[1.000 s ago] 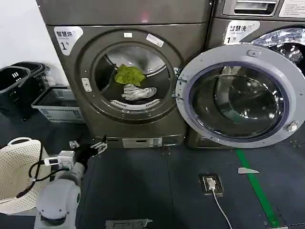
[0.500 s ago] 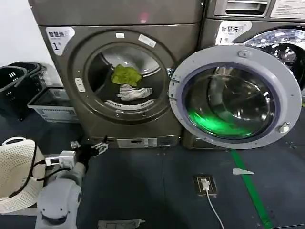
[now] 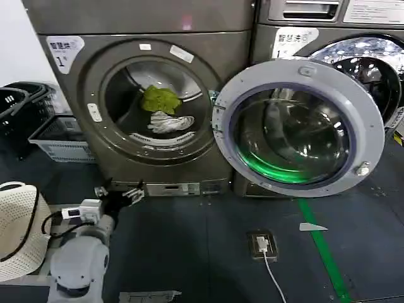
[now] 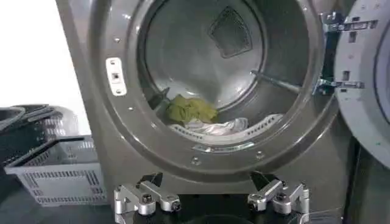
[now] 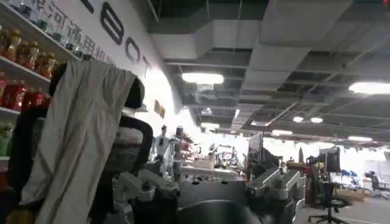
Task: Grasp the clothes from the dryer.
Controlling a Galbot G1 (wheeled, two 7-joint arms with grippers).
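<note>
Green and white clothes (image 3: 163,108) lie ungrasped at the dryer (image 3: 148,95) drum's front edge; my left gripper (image 3: 117,192), jaws open, hovers below the porthole; right gripper (image 5: 210,189) open, idle.

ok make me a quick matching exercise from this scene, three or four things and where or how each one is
Things:
1. green cloth
2. dryer door
3. left gripper
4. grey basket

States or places:
A. swung wide open
B. on the floor left of the dryer
C. in the drum, above the white cloth
D. open, low before the dryer's base

Pairs: 1-C, 2-A, 3-D, 4-B
</note>
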